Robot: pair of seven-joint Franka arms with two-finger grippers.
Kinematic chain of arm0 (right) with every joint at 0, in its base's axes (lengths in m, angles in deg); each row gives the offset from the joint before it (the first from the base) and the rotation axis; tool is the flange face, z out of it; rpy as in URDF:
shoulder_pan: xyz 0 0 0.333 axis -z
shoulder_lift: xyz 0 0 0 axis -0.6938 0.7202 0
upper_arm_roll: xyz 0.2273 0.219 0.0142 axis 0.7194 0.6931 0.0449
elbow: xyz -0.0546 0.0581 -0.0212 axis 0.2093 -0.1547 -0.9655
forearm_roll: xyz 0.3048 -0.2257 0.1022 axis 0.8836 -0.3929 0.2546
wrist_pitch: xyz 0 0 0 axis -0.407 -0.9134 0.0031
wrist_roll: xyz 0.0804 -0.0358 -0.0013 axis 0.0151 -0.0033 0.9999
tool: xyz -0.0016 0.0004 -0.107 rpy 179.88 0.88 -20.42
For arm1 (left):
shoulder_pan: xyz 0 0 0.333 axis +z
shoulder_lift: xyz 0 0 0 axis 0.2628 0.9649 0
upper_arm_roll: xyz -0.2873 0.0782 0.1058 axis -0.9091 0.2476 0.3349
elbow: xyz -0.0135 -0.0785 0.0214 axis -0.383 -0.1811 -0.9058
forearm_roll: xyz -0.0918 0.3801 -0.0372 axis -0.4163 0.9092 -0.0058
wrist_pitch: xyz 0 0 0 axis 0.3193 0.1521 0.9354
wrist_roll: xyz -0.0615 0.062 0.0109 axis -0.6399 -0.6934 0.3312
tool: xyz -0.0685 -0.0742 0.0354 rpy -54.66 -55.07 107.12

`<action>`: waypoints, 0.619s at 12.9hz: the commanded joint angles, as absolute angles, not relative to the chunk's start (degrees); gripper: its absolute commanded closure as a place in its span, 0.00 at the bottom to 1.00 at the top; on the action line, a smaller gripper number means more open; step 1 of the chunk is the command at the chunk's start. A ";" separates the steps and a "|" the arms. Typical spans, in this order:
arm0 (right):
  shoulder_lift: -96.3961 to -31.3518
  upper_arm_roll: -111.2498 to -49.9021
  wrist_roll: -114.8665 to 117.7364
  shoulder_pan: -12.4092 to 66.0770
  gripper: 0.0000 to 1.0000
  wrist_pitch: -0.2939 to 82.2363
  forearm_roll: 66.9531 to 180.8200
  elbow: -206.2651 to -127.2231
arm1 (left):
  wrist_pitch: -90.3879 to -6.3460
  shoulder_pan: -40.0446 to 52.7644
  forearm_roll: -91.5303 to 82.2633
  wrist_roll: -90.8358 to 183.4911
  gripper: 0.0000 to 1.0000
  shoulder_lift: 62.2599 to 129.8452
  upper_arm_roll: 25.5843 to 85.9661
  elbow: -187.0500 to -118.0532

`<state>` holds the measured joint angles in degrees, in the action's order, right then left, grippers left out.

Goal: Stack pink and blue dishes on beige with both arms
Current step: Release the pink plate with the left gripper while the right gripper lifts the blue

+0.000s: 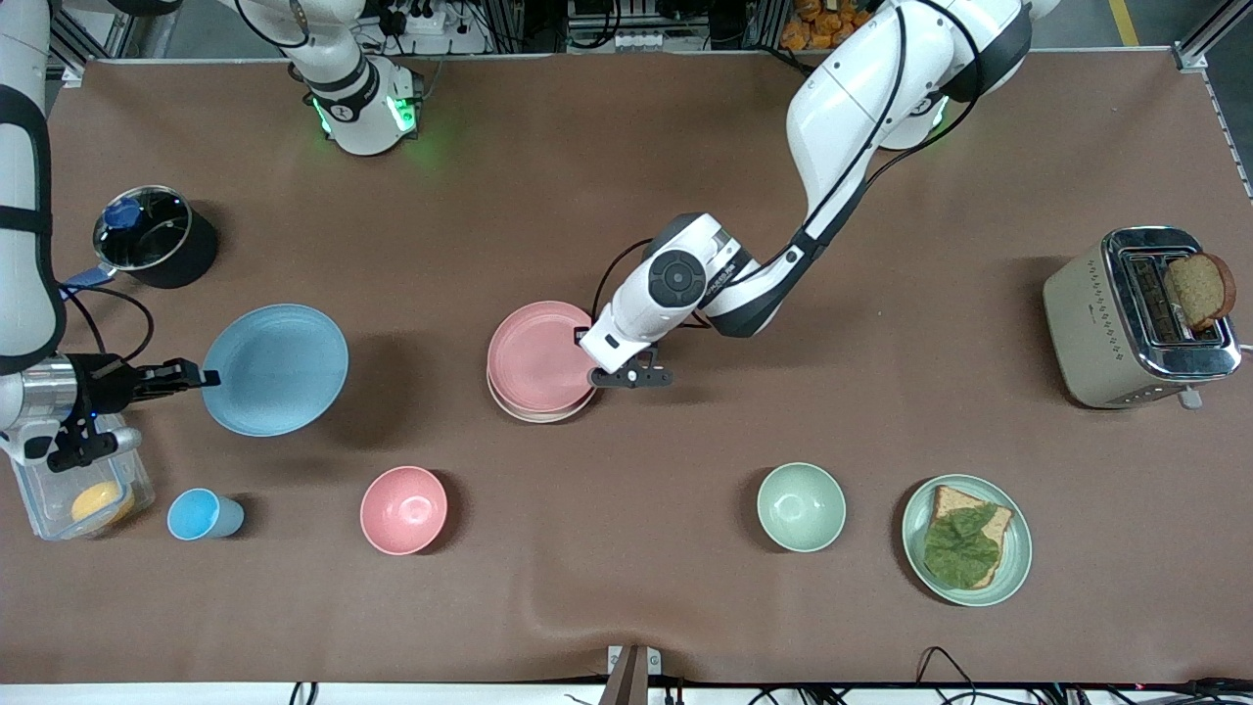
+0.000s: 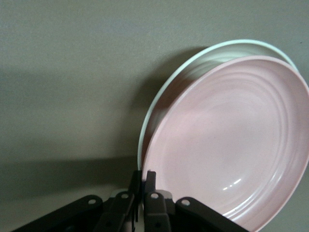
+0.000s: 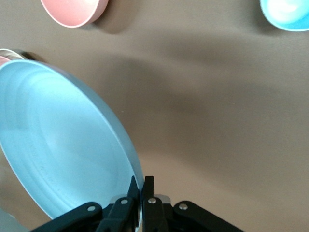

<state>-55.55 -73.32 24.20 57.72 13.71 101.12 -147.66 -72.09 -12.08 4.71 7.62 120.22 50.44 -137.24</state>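
The pale pink plate (image 1: 541, 354) is held just above the beige plate (image 1: 536, 412) at mid-table, set slightly off it so that a beige crescent shows. My left gripper (image 1: 597, 377) is shut on the pink plate's rim on the side toward the left arm's end. In the left wrist view the pink plate (image 2: 227, 145) covers most of the beige plate's pale rim (image 2: 193, 60), with the left gripper (image 2: 143, 178) pinching its edge. My right gripper (image 1: 208, 376) is shut on the rim of the light blue plate (image 1: 276, 367), held above the table toward the right arm's end. The right wrist view shows the blue plate (image 3: 63, 145) in the right gripper (image 3: 141, 186).
A pink bowl (image 1: 403, 509), blue cup (image 1: 201, 514) and green bowl (image 1: 801, 506) stand nearer the front camera. A green plate with bread and leaf (image 1: 1018, 563), a toaster (image 1: 1087, 323), a black pot (image 1: 186, 255) and a clear container (image 1: 39, 499) sit around the edges.
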 commanded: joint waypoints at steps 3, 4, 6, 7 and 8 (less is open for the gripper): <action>-56.22 -73.28 24.35 55.19 1.00 12.63 104.08 -148.49 | -72.27 -12.72 4.01 7.43 1.00 121.58 51.25 -133.88; -56.14 -73.28 24.35 54.75 1.00 12.63 104.53 -148.58 | -72.27 -12.63 4.01 7.51 1.00 121.67 51.25 -133.70; -55.96 -73.28 24.35 54.13 1.00 12.71 104.62 -148.67 | -72.27 -12.72 4.01 7.43 1.00 122.02 51.25 -133.61; -55.96 -73.28 24.35 53.95 1.00 12.71 104.62 -148.67 | -72.36 -12.80 3.92 7.43 1.00 122.46 51.25 -133.52; -55.96 -73.28 24.35 53.52 1.00 12.71 104.62 -148.76 | -72.44 -12.80 4.01 7.43 1.00 122.72 51.25 -133.44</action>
<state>-55.49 -73.20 24.18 53.80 13.20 103.33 -148.25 -72.09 -12.06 4.71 7.62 121.15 50.98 -135.48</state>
